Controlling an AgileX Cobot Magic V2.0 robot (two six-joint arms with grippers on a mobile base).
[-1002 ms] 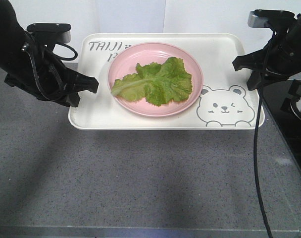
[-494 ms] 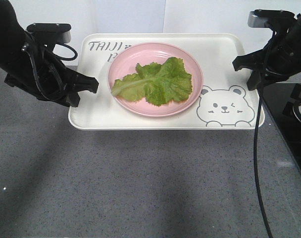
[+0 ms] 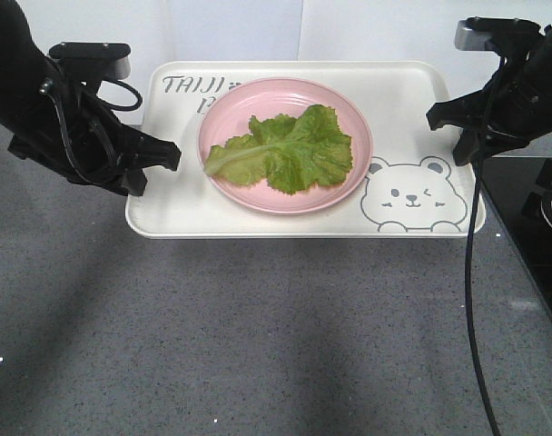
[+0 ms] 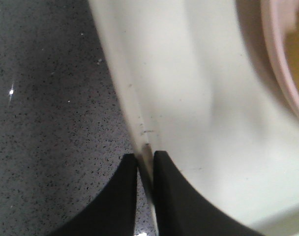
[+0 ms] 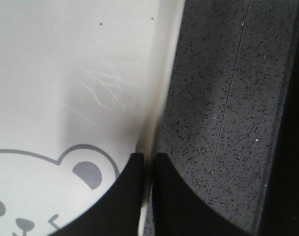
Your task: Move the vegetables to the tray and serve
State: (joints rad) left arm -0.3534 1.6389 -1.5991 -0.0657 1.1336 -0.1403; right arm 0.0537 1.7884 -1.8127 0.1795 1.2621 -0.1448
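Observation:
The green lettuce leaves (image 3: 285,150) lie on a round pink plate (image 3: 258,98), which stands on the cream-white bear tray (image 3: 403,100). My left gripper (image 3: 172,154) is shut on the tray's left rim; in the left wrist view (image 4: 145,157) the rim sits between the two black fingers, with the tray (image 4: 189,98) to the right. My right gripper (image 3: 437,116) is shut on the tray's right rim; in the right wrist view (image 5: 149,156) its fingers pinch the edge beside the bear drawing on the tray (image 5: 66,59).
A grey speckled countertop (image 3: 258,327) lies under and in front of the tray. A black glossy hob (image 3: 530,209) is at the right edge. A white wall (image 3: 240,27) is behind. A black cable (image 3: 469,300) hangs from the right arm.
The tray, plate and both grippers keep their place in the view. The countertop and hob have slid downward beneath them, and the counter's front edge has left the bottom of the frame.

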